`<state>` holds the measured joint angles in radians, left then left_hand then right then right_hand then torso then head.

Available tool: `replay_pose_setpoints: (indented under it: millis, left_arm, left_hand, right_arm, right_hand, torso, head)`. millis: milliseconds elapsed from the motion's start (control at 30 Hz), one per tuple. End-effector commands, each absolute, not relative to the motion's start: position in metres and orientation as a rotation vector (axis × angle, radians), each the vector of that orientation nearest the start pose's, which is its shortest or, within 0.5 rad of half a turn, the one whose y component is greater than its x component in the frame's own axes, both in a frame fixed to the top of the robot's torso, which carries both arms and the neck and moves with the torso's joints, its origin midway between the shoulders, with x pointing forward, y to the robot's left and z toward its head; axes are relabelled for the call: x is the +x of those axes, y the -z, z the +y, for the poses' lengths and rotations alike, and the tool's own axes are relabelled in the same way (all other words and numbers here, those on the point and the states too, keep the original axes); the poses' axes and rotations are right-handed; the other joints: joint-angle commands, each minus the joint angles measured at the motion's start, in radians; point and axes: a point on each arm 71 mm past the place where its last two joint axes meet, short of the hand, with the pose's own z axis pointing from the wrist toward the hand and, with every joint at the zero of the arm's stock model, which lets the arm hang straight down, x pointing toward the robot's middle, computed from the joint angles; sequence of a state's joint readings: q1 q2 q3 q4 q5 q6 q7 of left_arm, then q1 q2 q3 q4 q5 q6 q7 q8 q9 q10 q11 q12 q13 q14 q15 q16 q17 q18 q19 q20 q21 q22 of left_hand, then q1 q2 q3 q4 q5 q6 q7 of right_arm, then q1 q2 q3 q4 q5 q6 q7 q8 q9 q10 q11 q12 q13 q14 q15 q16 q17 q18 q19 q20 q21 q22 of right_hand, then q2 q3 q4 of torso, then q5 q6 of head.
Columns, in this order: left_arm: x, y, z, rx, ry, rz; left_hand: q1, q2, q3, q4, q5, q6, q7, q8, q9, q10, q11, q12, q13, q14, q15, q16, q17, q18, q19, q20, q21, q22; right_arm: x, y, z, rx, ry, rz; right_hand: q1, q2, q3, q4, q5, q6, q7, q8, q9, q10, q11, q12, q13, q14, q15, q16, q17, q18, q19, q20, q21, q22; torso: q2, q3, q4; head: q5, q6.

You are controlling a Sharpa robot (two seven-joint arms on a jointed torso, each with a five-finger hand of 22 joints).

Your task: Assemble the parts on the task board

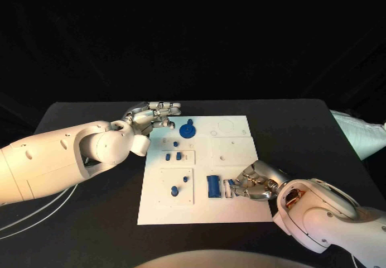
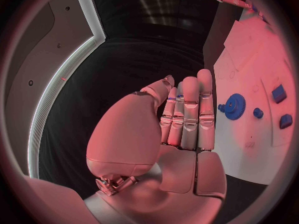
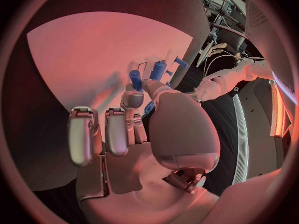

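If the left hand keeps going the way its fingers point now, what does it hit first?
Probably nothing on the task board. The left hand hovers open at the board's far left corner, fingers aimed past the gear, along the far edge; in the left wrist view the gear lies to the side of the fingers. Height unclear.

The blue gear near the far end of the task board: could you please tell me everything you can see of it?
The blue gear is a round, toothed disc in solid blue, plastic by its look, with a small knob-like stub at one side of its rim. It lies flat on the white task board near the far edge, left of the middle. The left robot hand is beside it with fingers extended, apparently not touching it. Smaller blue parts lie nearer the robot.
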<state>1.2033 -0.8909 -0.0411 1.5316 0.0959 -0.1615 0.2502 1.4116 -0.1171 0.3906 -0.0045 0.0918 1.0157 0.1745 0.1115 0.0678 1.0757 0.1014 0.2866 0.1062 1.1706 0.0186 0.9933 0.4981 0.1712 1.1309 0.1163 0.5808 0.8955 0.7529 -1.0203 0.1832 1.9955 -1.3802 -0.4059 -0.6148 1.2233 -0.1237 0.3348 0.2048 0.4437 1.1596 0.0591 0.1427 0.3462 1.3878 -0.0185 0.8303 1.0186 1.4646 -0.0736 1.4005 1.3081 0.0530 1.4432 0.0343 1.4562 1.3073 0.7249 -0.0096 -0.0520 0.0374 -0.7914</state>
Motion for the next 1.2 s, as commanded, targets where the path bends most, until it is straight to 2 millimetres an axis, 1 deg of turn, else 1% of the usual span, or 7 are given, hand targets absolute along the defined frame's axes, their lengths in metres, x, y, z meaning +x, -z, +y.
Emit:
replay_pose_setpoints:
  millis: [33,167,300,533,767,967,1200]
  left_arm:
    - [0.4835,0.1852,0.2196,-1.256,1.624,1.582]
    - [0.4835,0.1852,0.2193,-1.255,1.624,1.583]
    - [0.4834,0.1852,0.2192,-1.255,1.624,1.584]
    - [0.4834,0.1853,0.2191,-1.256,1.622,1.586]
    - [0.4832,0.1854,0.2182,-1.256,1.623,1.589]
    - [0.4831,0.1854,0.2178,-1.256,1.623,1.592]
    - [0.4830,0.1854,0.2174,-1.256,1.624,1.593]
  left_hand:
    - [0.002,0.002,-0.003,-0.004,-0.001,-0.008,-0.001,0.002,-0.001,-0.006,0.002,0.003,0.001,-0.007,0.002,0.004,-0.002,0.012,0.000,0.005,-0.004,-0.001]
    - [0.002,0.002,-0.003,-0.004,-0.001,-0.008,-0.001,0.002,-0.001,-0.006,0.002,0.003,0.001,-0.007,0.002,0.004,-0.002,0.012,0.000,0.005,-0.004,-0.001]
    - [0.002,0.002,-0.003,-0.004,-0.001,-0.008,-0.001,0.002,-0.001,-0.006,0.002,0.003,0.001,-0.007,0.002,0.004,-0.002,0.012,0.000,0.005,-0.004,-0.001]
    - [-0.001,0.002,-0.005,-0.002,-0.001,-0.010,0.000,0.001,-0.001,-0.007,0.003,0.005,0.001,-0.008,0.003,0.005,-0.003,0.011,0.001,0.005,-0.005,-0.002]
    - [-0.001,0.002,-0.005,-0.002,-0.001,-0.010,0.000,0.001,-0.001,-0.007,0.003,0.005,0.001,-0.008,0.003,0.005,-0.003,0.011,0.001,0.005,-0.005,-0.002]
    - [-0.001,0.002,-0.005,-0.002,-0.001,-0.010,0.000,0.001,-0.001,-0.007,0.003,0.005,0.001,-0.008,0.003,0.005,-0.003,0.011,0.001,0.005,-0.005,-0.002]
    - [-0.002,0.002,-0.006,-0.001,-0.001,-0.010,0.001,0.002,-0.001,-0.008,0.003,0.006,0.001,-0.008,0.003,0.005,-0.003,0.011,0.001,0.006,-0.005,-0.002]
  right_arm:
    - [0.3449,0.2477,-0.1841,0.401,-0.596,2.003]
    - [0.3450,0.2483,-0.1826,0.383,-0.594,2.009]
    - [0.3453,0.2487,-0.1814,0.363,-0.591,2.011]
    - [0.3456,0.2491,-0.1791,0.343,-0.590,2.013]
    - [0.3460,0.2496,-0.1787,0.331,-0.586,2.017]
    - [0.3465,0.2497,-0.1784,0.322,-0.583,2.013]
    - [0.3464,0.2496,-0.1782,0.317,-0.583,2.013]
  right_hand:
    - [-0.018,0.002,-0.014,0.001,0.003,0.007,0.000,0.002,0.016,0.007,0.000,0.010,0.005,0.064,-0.008,0.006,0.014,-0.008,0.009,-0.001,0.007,0.089]
    - [-0.034,0.003,-0.029,0.010,0.005,0.009,0.000,0.002,0.017,0.009,0.000,0.016,0.011,0.064,-0.008,0.007,0.016,-0.008,0.010,-0.002,0.008,0.091]
    - [-0.054,-0.001,-0.057,0.022,0.036,0.011,-0.002,0.001,0.019,0.010,-0.001,0.016,0.015,0.064,-0.009,0.008,0.017,-0.009,0.010,-0.003,0.009,0.092]
    - [-0.061,-0.004,-0.079,0.026,0.054,0.013,-0.002,0.000,0.020,0.011,-0.002,0.021,0.021,0.064,-0.009,0.009,0.019,-0.009,0.011,-0.004,0.009,0.093]
    - [-0.086,-0.004,-0.124,0.048,0.077,0.016,-0.002,-0.001,0.021,0.012,-0.001,0.027,0.031,0.064,-0.009,0.009,0.019,-0.009,0.011,-0.003,0.009,0.094]
    - [-0.112,-0.004,-0.188,0.077,-0.003,0.017,-0.001,-0.005,0.021,0.012,0.000,0.028,0.038,0.063,-0.008,0.008,0.017,-0.009,0.010,-0.002,0.008,0.093]
    - [-0.142,0.004,-0.245,0.084,-0.036,0.019,-0.002,-0.008,0.022,0.011,0.000,0.028,0.043,0.063,-0.008,0.007,0.016,-0.008,0.009,-0.002,0.007,0.093]
  torso:
    - [0.000,0.0007,-0.0014]
    - [0.000,0.0005,-0.0010]
    - [0.000,0.0004,-0.0013]
    - [0.000,0.0003,-0.0002]
    - [0.000,0.0004,-0.0014]
    - [0.000,0.0006,-0.0015]
    - [0.000,0.0005,-0.0005]
  head:
    - [0.001,-0.002]
    - [0.001,-0.002]
    - [0.001,-0.004]
    - [0.005,-0.006]
    - [0.006,-0.008]
    - [0.006,-0.010]
    - [0.006,-0.013]
